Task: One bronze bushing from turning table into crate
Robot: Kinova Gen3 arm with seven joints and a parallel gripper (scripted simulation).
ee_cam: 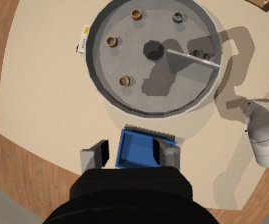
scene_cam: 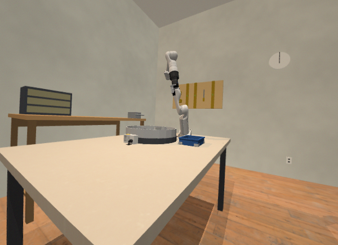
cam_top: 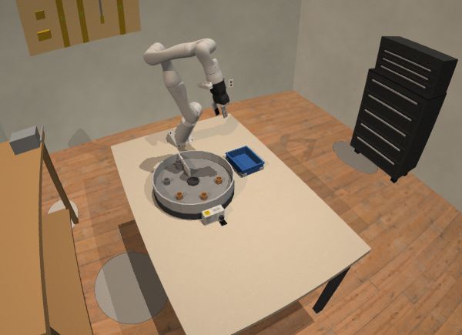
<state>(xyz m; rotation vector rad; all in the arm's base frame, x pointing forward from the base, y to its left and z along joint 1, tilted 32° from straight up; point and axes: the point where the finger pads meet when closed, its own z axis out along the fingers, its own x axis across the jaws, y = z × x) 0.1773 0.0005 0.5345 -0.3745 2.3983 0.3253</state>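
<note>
The grey turning table (cam_top: 192, 182) holds three bronze bushings (cam_top: 219, 179) (cam_top: 204, 195) (cam_top: 179, 195) and three grey bushings (cam_top: 166, 181) (cam_top: 179, 165). The blue crate (cam_top: 244, 160) stands to its right and looks empty. My gripper (cam_top: 220, 112) is open and empty, high above the table's far side, behind the crate. In the wrist view the fingers frame the crate (ee_cam: 139, 149), with the turning table (ee_cam: 153, 50) and the bronze bushings (ee_cam: 137, 14) (ee_cam: 112, 42) (ee_cam: 125, 82) beyond it. The exterior view shows my gripper (scene_cam: 172, 90) well above the crate (scene_cam: 191, 139).
A white control box (cam_top: 212, 215) sits at the turning table's front rim. A thin bar (cam_top: 184, 165) reaches from the rim to the hub. My arm's base (cam_top: 179, 139) stands behind the turning table. A black drawer cabinet (cam_top: 400, 104) stands far right, a wooden bench (cam_top: 23, 227) at the left.
</note>
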